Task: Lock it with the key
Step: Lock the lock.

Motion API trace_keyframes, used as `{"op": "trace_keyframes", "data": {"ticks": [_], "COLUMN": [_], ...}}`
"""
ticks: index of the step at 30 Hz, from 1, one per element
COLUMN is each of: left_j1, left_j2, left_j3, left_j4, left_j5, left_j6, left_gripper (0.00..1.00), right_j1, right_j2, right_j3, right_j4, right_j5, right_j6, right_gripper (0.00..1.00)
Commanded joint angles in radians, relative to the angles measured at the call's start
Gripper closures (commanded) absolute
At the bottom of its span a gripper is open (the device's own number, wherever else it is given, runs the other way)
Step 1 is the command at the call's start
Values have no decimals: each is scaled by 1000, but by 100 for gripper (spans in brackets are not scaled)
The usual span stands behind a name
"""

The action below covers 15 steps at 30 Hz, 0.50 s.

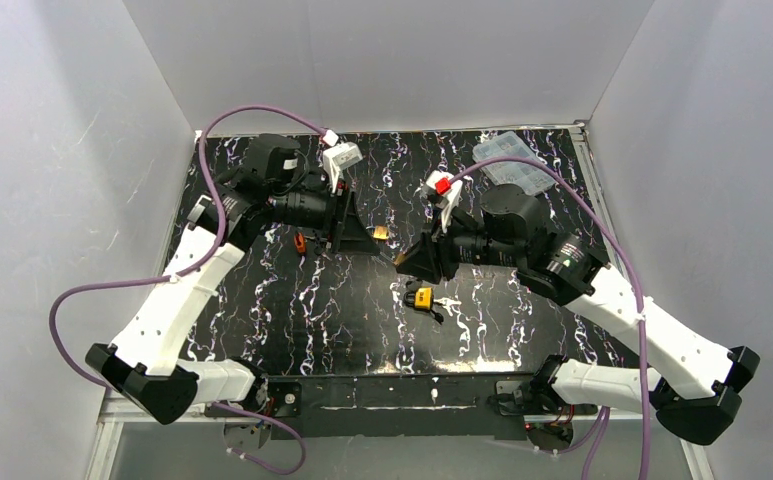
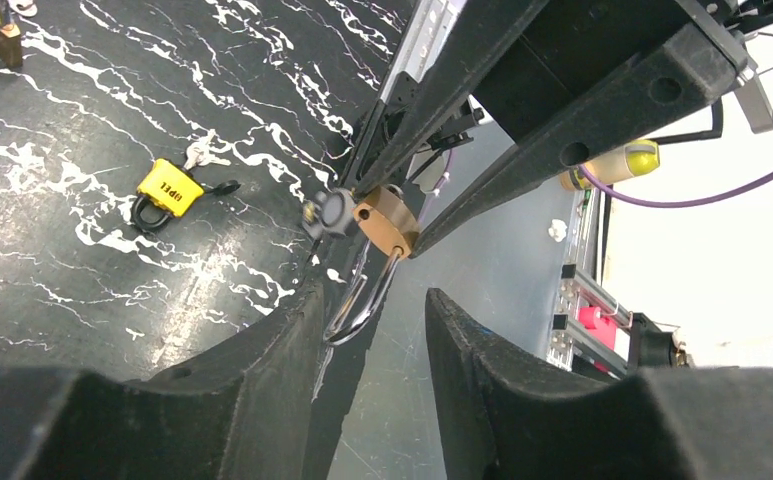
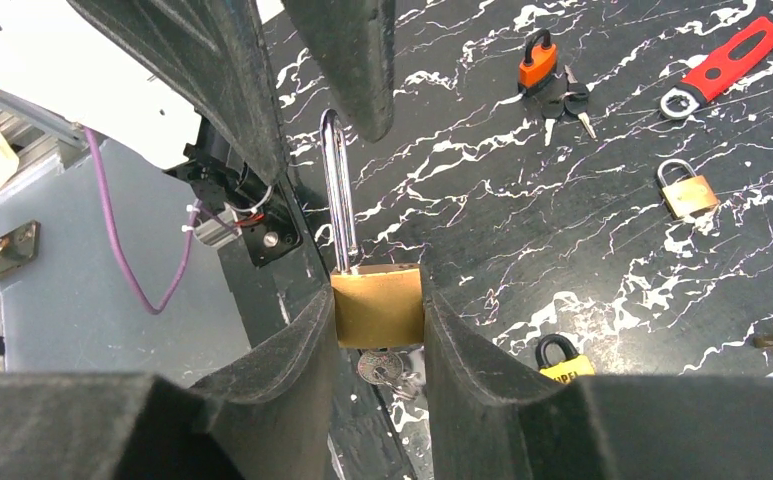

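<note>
Above the surface (image 1: pixel 302 315), right tool (image 3: pixel 378 298) clamps the keyed padlock (image 3: pixel 377 308); left tool (image 2: pixel 374 300), half-open, straddles its shackle (image 3: pixel 339 190); locking pending

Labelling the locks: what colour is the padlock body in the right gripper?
Brass-gold padlock body; right wrist view shows it best.

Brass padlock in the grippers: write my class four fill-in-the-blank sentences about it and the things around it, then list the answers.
1. The right gripper holds the brass padlock by its ____.
2. A ____ sticks out under that padlock.
3. The left gripper has a finger on each side of the padlock's ____.
4. The loose padlock on the table nearest the arms' bases is ____.

Missing words: body; key; shackle; yellow.
</note>
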<state>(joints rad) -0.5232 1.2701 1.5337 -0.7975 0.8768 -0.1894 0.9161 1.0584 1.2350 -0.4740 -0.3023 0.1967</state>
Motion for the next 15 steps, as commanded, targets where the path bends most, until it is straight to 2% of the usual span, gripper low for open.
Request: {"op": "trace_keyframes", "data": {"ticks": [1, 11, 13, 14, 15], "left_j1": [-24, -46, -56, -57, -58], "left_j2": [2, 9, 15, 11, 1], "left_j3": [46, 55, 64, 65, 69], "left_j4": [-52, -85, -63, -28, 8], "left_j5": [27, -3, -29, -34, -44], "left_j6": [43, 70, 33, -6, -47], "left_gripper": [62, 76, 100, 100, 100], "right_j1": [-9, -15, -16, -16, -16], "right_j2": [-13, -11, -2, -4, -8], "right_j3": [62, 69, 72, 70, 70], "right_j4": [25, 21, 24, 36, 50], "right_j5": [-8, -4, -6, 0, 10], "right_j6": [4, 1, 4, 7, 9], "right_gripper": [99, 99, 99, 75, 45]}}
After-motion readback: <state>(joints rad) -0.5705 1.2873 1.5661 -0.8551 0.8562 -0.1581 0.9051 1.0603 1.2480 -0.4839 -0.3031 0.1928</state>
